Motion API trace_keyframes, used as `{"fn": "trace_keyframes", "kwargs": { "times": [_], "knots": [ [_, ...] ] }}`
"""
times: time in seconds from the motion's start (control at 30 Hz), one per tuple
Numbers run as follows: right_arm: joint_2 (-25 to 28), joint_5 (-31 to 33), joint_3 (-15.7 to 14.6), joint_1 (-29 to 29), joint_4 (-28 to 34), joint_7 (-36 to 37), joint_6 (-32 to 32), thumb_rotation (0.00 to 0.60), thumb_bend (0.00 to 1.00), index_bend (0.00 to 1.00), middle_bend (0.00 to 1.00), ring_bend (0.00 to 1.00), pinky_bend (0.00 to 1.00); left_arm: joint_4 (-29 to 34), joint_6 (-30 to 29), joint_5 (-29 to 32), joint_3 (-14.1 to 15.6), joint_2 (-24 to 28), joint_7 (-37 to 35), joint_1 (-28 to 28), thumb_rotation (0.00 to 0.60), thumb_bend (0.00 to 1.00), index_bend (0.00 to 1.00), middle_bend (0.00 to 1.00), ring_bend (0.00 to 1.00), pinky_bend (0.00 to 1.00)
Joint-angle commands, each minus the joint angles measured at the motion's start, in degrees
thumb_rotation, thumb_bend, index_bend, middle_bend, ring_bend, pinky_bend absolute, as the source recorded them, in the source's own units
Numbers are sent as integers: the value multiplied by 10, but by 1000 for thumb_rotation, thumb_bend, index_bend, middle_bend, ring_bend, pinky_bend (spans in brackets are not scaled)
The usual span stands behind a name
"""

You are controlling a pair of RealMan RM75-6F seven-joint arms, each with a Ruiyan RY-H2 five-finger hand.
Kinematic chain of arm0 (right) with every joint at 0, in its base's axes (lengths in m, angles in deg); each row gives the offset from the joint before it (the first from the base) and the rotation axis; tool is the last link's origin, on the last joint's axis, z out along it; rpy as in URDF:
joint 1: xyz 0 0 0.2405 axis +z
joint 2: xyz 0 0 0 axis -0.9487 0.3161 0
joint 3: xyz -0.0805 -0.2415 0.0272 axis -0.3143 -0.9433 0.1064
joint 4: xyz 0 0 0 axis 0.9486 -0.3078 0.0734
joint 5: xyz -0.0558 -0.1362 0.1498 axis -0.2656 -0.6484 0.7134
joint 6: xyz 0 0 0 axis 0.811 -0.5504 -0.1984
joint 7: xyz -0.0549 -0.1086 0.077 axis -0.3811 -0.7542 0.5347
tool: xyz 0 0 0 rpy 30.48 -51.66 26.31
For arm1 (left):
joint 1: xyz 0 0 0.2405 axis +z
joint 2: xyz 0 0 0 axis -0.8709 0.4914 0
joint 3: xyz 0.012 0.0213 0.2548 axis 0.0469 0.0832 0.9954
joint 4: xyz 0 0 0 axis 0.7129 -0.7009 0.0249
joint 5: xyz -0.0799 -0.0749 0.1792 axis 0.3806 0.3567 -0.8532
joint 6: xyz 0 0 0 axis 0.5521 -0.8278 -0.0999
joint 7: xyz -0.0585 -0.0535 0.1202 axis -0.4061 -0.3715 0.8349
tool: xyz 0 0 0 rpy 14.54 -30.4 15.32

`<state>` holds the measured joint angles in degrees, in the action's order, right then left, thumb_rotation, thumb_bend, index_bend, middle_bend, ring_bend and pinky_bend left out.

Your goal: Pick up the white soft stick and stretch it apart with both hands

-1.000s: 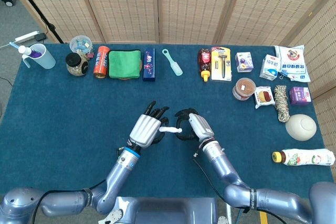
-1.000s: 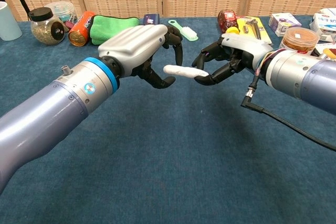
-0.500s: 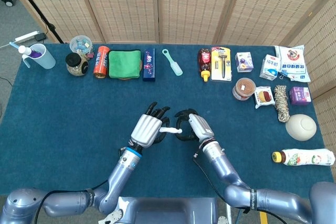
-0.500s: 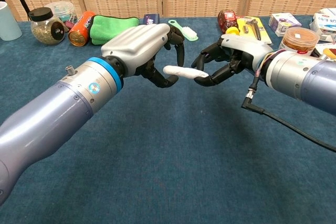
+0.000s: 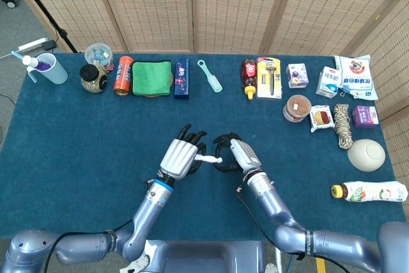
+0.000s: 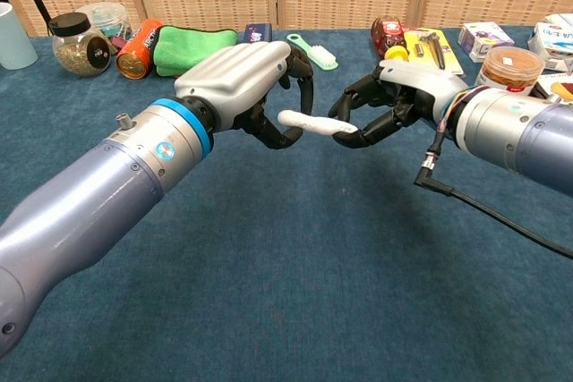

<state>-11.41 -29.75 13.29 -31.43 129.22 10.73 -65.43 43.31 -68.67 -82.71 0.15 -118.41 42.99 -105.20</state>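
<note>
White soft stick (image 6: pixel 315 123) held above the table mid-centre, pinched by right hand (image 6: pixel 394 100) | left hand (image 6: pixel 246 87) closed slightly since a second ago – fingers curled at free end, grip uncertain | stretch not begun

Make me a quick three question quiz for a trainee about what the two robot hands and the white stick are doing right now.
1. True or false: the white soft stick lies flat on the table.
2. Which hand holds the stick's end nearer the green cloth? A left hand, B right hand, C neither.
3. Fill in: each end of the stick is pinched in black ___.

Key: 1 false, it is held above the blue tabletop. 2 A. 3 fingers.
</note>
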Motion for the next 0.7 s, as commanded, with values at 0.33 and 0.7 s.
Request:
{"fn": "trace_keyframes", "kwargs": {
  "times": [0.33, 0.7],
  "knots": [
    [5, -4, -2, -3, -1, 6, 4, 600, 359, 628, 282, 166, 0, -3, -2, 2, -5, -4, -2, -2, 600, 360, 579, 242, 278, 85],
    [7, -7, -4, -4, -1, 7, 2, 600, 355, 634, 283, 169, 0, -2, -3, 5, -5, -4, -2, -1, 600, 375, 596, 258, 291, 95]
  ]
}}
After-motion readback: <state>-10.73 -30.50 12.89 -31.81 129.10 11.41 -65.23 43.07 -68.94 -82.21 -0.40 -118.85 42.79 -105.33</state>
